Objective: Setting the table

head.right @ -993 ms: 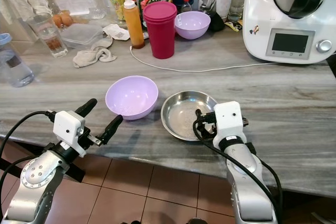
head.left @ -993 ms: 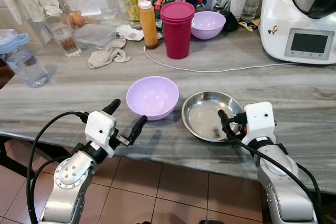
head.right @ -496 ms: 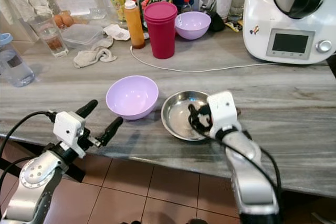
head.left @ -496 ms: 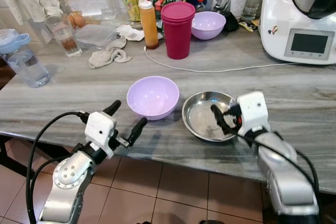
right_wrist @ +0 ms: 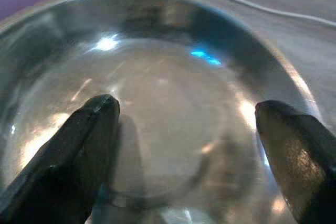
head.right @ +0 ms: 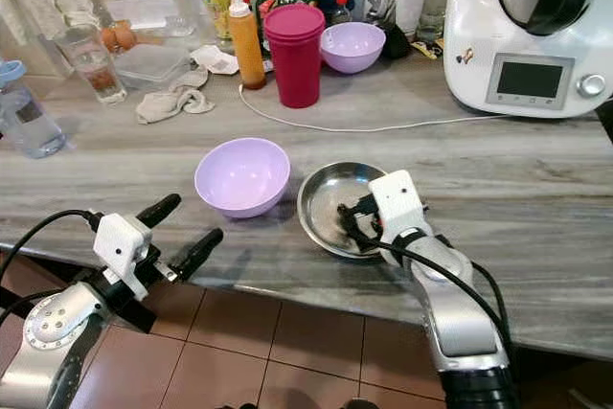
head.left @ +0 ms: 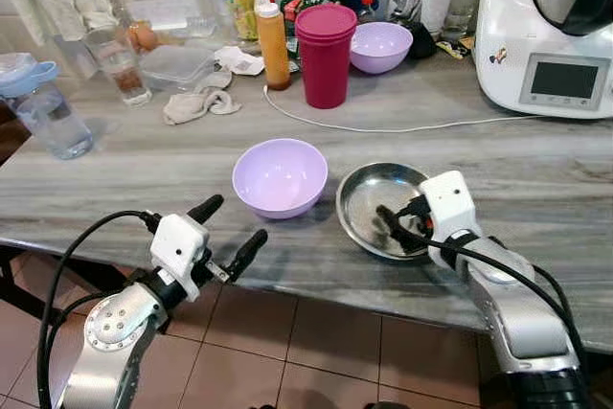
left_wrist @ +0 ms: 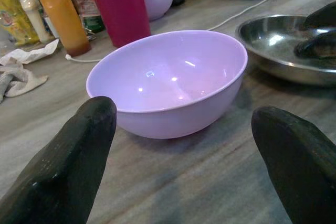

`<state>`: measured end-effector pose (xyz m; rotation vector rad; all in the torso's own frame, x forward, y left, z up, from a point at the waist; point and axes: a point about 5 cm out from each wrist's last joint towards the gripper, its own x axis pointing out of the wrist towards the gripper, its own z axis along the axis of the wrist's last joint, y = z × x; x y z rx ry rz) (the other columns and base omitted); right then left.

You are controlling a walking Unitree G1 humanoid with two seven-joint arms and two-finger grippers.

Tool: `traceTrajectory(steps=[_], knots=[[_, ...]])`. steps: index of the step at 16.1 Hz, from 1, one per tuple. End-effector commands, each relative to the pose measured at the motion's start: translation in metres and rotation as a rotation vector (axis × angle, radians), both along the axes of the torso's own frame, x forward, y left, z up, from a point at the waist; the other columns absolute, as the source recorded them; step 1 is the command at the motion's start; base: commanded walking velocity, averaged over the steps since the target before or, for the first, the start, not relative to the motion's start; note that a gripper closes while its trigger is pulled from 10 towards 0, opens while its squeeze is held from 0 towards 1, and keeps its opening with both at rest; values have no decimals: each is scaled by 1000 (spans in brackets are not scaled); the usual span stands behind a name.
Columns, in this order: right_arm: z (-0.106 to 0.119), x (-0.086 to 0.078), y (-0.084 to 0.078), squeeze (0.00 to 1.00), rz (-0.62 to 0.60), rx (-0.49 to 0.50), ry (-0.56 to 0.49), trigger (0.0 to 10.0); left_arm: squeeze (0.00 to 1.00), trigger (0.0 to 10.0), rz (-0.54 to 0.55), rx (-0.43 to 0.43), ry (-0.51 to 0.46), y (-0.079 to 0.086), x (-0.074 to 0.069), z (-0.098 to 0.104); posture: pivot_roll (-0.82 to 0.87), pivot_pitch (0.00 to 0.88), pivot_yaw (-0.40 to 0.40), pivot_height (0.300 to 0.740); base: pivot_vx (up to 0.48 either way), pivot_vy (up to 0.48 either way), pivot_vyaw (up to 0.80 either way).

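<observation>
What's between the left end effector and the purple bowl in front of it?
Only bare counter. The left wrist view shows grey marbled countertop between the open left end effector and the purple bowl.

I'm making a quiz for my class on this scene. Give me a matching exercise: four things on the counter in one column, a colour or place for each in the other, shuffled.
1. near bowl
2. steel dish
3. cup
4. bottle

a. orange
b. under the right end effector
c. lilac, ahead of the left end effector
d. magenta

Pairs: 1-c, 2-b, 3-d, 4-a
</observation>
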<state>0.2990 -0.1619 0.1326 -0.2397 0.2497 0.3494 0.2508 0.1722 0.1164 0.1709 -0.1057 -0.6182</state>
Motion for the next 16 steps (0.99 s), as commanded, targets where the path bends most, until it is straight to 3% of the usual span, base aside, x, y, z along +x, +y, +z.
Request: traceTrajectory(steps=[1, 16], knots=[[-2, 1, 4, 282, 22, 14, 19, 10000, 0, 10000, -1, 15, 27, 5, -3, -5, -253, 93, 93, 740, 0, 0, 0], [-2, 10, 52, 86, 209, 147, 79, 10000, 0, 10000, -23, 16, 33, 0, -1, -8, -247, 90, 87, 740, 0, 0, 0]])
